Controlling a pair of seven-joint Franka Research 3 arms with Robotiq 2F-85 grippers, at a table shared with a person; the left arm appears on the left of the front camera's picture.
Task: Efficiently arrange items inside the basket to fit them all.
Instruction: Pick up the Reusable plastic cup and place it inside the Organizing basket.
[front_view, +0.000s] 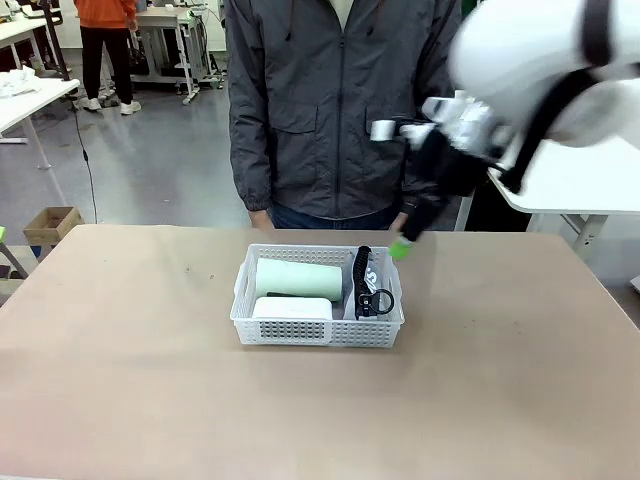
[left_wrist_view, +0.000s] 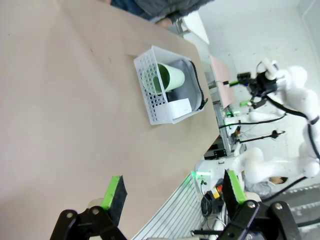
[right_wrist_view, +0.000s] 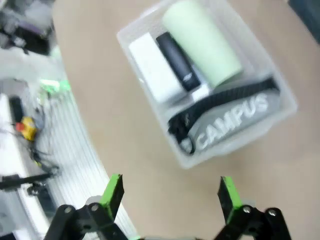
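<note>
table (front_view: 120, 380) tan | cardboard box (front_view: 52, 224) on floor, far left

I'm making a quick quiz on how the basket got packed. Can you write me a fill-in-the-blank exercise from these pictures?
1. The pale green cup lies on its ____ inside the basket.
2. The word printed on the grey pouch is ____.
3. Between the cup and the white boxy device lies the black ____.
4. The right hand hangs above the basket with its fingers ____, holding nothing.

Missing words: side; CAMPUS; stapler; open
</note>
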